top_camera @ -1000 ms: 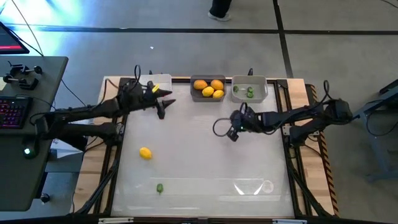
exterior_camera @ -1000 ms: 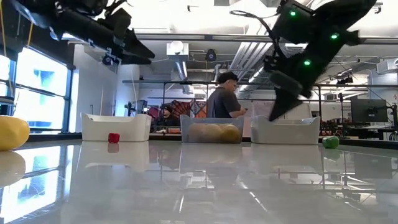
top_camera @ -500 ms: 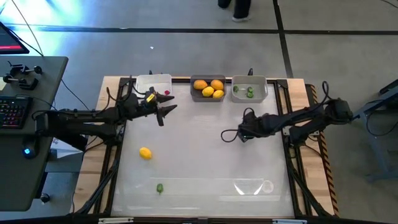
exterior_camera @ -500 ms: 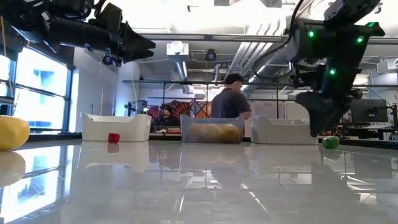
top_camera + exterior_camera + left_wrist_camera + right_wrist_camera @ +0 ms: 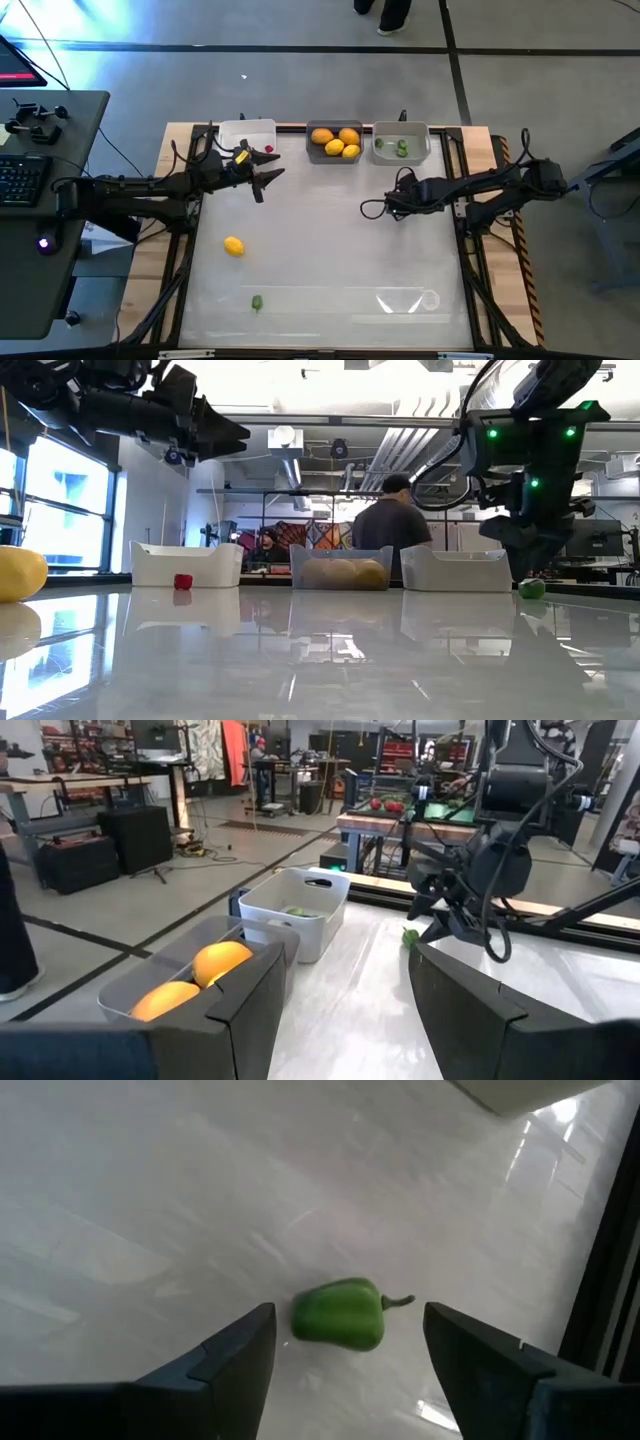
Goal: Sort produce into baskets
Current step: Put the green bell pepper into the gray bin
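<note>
Three baskets stand in a row at the table's far edge: a white one (image 5: 248, 133), a dark grey one (image 5: 335, 144) with orange and yellow fruits, and a light grey one (image 5: 400, 144) with green bits. A green pepper (image 5: 340, 1315) lies on the table just beyond my right gripper (image 5: 395, 209), which tips down over it, open, one finger on either side. My left gripper (image 5: 265, 182) hovers open and level near the white basket. A red bit (image 5: 183, 581) lies before that basket. A yellow fruit (image 5: 233, 246) and a green bit (image 5: 257, 301) rest at the near left.
A person (image 5: 393, 525) stands in the room beyond the far edge. The table's wooden frame (image 5: 478, 250) runs along the right side close to my right arm. The white tabletop (image 5: 340, 260) stretches mostly bare between the arms and the near edge.
My right gripper has gone toward the table's right edge, tipped downward, rolled, and opened from shut. My left gripper has levelled out near the white basket. The person behind the table has walked to the right.
</note>
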Controlling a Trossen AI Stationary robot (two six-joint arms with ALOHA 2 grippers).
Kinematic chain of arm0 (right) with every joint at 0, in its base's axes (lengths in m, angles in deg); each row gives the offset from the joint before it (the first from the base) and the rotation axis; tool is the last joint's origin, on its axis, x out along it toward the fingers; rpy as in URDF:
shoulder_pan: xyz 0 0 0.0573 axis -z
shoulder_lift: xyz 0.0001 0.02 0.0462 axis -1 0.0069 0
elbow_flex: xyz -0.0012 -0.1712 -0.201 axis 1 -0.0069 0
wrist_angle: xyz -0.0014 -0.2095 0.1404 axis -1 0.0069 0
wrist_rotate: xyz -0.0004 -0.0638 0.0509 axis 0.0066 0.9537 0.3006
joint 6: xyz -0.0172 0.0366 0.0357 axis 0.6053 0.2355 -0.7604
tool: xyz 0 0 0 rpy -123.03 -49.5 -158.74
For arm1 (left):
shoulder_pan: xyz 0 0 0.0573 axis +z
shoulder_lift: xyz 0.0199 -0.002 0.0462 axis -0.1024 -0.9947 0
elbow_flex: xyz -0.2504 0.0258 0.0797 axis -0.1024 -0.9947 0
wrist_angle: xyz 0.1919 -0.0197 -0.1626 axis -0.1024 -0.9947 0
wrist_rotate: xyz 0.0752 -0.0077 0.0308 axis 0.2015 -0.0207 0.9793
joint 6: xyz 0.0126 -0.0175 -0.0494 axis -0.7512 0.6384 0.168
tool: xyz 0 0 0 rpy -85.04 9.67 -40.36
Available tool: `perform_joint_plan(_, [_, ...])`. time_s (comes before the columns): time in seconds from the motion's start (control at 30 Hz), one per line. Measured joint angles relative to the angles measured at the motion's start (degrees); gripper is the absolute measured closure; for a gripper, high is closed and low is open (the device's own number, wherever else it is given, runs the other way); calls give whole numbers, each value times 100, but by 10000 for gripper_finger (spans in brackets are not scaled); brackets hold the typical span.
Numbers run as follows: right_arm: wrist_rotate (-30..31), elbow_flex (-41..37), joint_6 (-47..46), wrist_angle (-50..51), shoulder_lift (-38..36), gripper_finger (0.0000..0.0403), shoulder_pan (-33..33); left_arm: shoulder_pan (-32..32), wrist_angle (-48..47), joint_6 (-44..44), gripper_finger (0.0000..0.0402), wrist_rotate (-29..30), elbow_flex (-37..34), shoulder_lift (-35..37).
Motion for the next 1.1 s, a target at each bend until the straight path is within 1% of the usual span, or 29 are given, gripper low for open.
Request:
perform_joint_plan(0.2, [-24, -3, 386, -305, 52, 171, 132, 0, -28, -4, 203, 0, 0, 0])
perform_joint_plan(0.43, [-46, -4, 421, -314, 372, 192, 154, 0, -85, -4, 203, -16, 4, 0])
perform_joint_plan(0.63, [-113, -7, 407, -343, 647, 194, 154, 0, -112, -4, 203, -18, 4, 0])
perform_joint_plan(0.83, [-112, -7, 518, -402, 686, 197, 152, 0, -121, -4, 203, -18, 4, 0])
perform_joint_plan(0.93, [-122, -7, 564, -413, 686, 216, 152, 0, -126, -69, 203, -18, 4, 5])
perform_joint_plan(1.1, [-149, 13, 756, -416, 673, 271, 152, 4, -146, -90, 203, -18, 4, 137])
